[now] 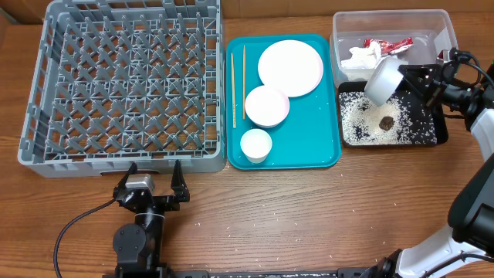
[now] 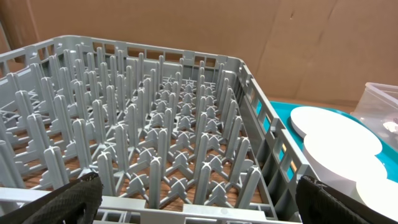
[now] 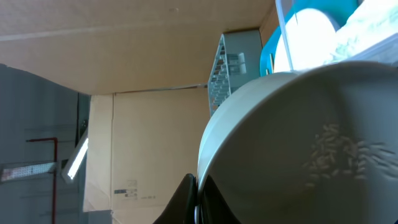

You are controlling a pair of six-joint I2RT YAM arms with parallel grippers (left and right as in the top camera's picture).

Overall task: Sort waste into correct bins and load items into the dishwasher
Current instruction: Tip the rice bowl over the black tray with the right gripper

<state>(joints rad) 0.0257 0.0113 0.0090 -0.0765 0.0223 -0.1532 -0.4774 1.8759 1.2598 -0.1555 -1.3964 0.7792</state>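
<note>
My right gripper is shut on the rim of a white bowl and holds it tipped on its side over the black tray. Rice grains and a brown lump lie in that tray. In the right wrist view the bowl fills the lower right of the frame, a few grains stuck inside, its rim pinched between the fingers. The clear tub holds the red wrapper and white napkin. My left gripper is open in front of the grey rack, empty.
The teal tray carries a flat plate, a bowl, a small cup and chopsticks. The rack fills the left wrist view, the plates at its right. Loose rice grains dot the table's front.
</note>
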